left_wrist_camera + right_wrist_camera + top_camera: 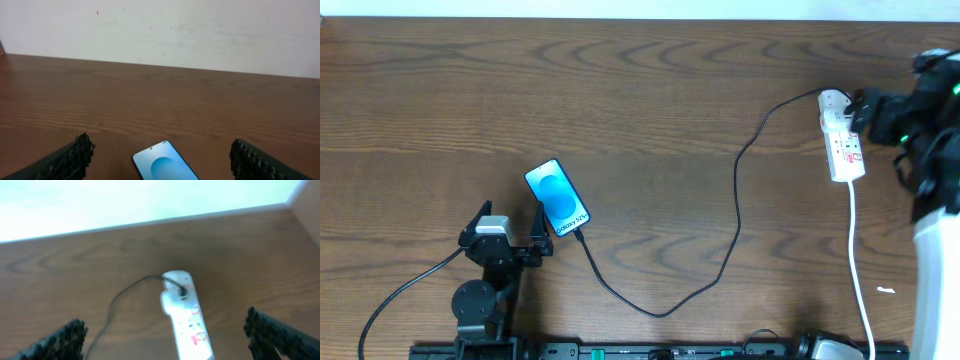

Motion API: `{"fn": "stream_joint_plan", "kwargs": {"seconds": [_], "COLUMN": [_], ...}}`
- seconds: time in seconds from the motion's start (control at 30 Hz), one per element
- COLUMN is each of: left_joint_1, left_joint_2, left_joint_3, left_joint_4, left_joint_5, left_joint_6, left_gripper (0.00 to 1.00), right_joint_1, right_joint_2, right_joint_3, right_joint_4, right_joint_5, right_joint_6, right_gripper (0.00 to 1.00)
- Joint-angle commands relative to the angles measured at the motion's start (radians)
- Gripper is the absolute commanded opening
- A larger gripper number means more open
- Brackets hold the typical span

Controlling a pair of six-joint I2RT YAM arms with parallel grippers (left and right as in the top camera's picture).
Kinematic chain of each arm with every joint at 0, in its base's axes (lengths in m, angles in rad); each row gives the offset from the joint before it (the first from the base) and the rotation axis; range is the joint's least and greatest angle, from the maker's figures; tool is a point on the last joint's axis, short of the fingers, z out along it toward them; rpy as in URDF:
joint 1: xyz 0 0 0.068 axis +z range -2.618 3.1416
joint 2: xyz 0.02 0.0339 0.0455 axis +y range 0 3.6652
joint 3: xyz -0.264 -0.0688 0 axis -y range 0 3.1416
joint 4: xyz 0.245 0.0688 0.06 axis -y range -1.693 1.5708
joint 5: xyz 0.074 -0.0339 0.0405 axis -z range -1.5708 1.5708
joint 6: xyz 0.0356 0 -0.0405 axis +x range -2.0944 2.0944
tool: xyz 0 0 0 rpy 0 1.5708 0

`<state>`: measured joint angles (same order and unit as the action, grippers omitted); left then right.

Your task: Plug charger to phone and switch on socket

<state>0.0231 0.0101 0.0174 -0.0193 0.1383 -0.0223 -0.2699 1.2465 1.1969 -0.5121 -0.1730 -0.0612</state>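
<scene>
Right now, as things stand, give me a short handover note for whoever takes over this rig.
Left gripper: open, at the black-framed smartphone with the blue screen, not gripping it.
Right gripper: open, over the narrow white power strip with red markings.
Done, it seems: the thin black charger cable runs from the strip to the phone's near end and looks plugged in.
Left: press the strip's switch. Its state cannot be read from these views.
</scene>
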Motion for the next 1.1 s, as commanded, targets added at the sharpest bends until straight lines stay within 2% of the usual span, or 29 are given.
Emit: {"fn": "stream_joint_plan", "kwargs": {"seconds": [0.0,0.2,0.57,0.9,1.07], "left_joint_1": [-0.004,-0.004,-0.004,-0.004,-0.004], "left_joint_2": [-0.005,-0.005,-0.005,-0.005,-0.005], "left_joint_3": [-0.013,-0.013,-0.013,-0.013,-0.013], "left_joint_4": [-0.040,-0.040,-0.040,-0.040,-0.040], "left_joint_5": [0.033,0.033,0.033,0.033,0.033], "left_joint_6": [0.002,0.002,0.002,0.002,0.003], "left_gripper": [0.90,0.90,0.90,0.90,0.90], "right_joint_1": [0.068,0.156,0.222,0.227,0.227], "right_joint_2": [-0.098,-0.256,-0.526,-0.832,-0.972], "right_joint_3": [-0.169,-0.449,-0.841,-1.173,-1.191], "right_joint_4": [0.134,0.414,0.782,0.925,0.783], "right_joint_5": [-0.024,-0.025,-0.024,-0.021,-0.004], "right_joint_6": [0.009,0.009,0.009,0.009,0.000], "right_gripper": [0.99,0.99,0.99,0.99,0.99]}}
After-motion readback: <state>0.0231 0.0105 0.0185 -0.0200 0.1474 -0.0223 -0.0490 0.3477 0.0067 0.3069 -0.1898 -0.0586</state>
